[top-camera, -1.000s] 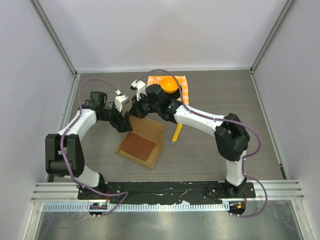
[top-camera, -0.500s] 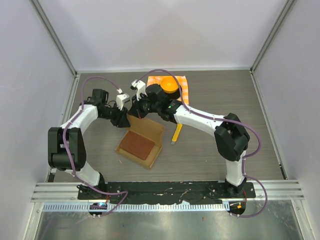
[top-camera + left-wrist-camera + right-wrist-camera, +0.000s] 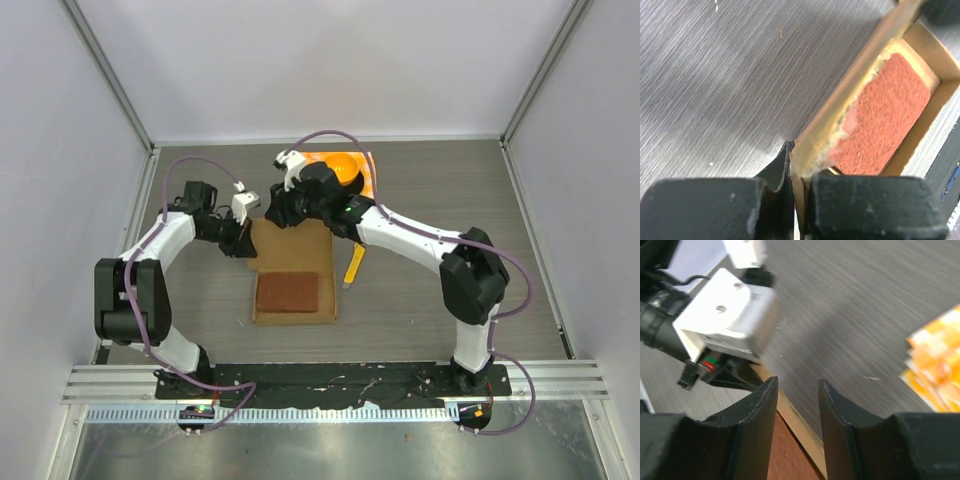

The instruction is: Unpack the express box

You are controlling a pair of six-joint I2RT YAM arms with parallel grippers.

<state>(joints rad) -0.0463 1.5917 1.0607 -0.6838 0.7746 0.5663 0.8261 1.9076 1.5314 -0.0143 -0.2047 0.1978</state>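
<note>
Table: grey wood-grain top, seen from above and from both wrist views; fine streaks ran along the grain.
Express box: plain brown cardboard, shallow, opened; it rested near the middle of the table, left of centre, its sides about square to the table's edges, its lid flap toward the far side.
Checkered cloth: orange and white; it lay near the far edge, just beyond the flap.
Yellow strip: narrow, slightly angled; it lay just beside the box's right wall.
</note>
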